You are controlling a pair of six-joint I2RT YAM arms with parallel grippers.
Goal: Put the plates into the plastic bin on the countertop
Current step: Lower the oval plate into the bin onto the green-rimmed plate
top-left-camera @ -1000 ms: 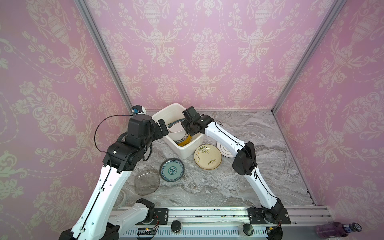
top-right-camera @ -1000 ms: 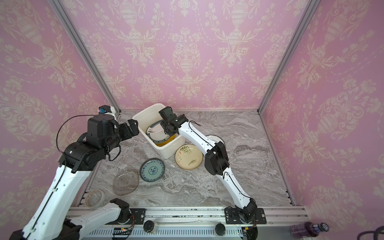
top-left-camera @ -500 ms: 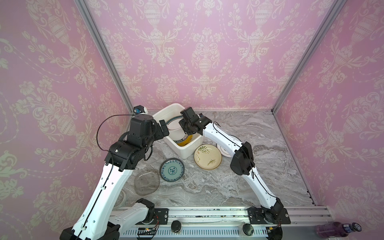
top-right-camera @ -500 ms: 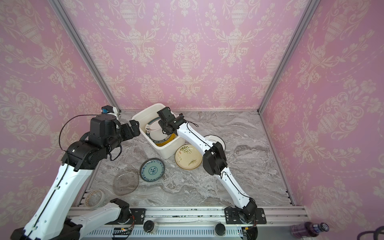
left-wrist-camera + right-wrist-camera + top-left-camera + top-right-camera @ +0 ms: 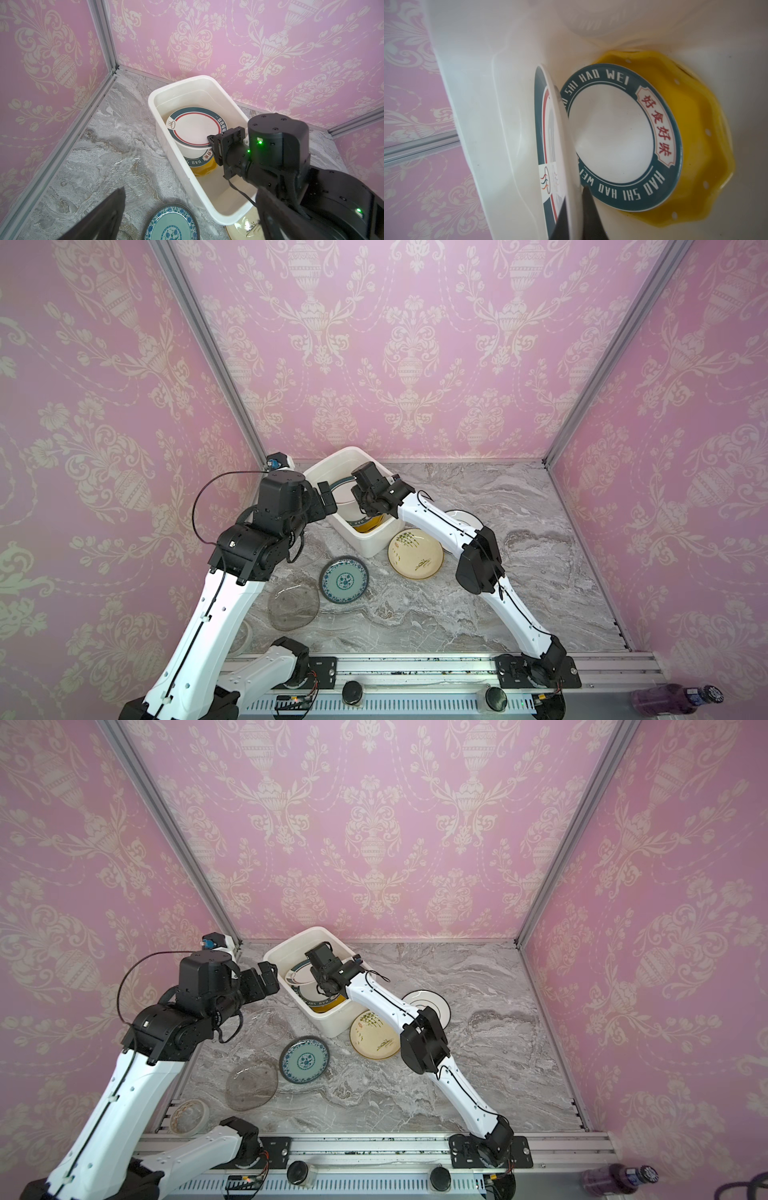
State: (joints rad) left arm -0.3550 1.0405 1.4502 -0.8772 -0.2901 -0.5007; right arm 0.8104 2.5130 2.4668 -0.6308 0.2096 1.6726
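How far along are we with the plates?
Done: yellow plate and lettered plate lie in the bin. In hand: right gripper holds a red-ringed plate tilted inside the bin, not yet released. Left: teal plate, sprig plate, glass plate, white plate, on the countertop.

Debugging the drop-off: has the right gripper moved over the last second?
Yes. The right gripper, shut on the dark-rimmed plate, has shifted left across the plastic bin, toward the bin's left side, in both top views.
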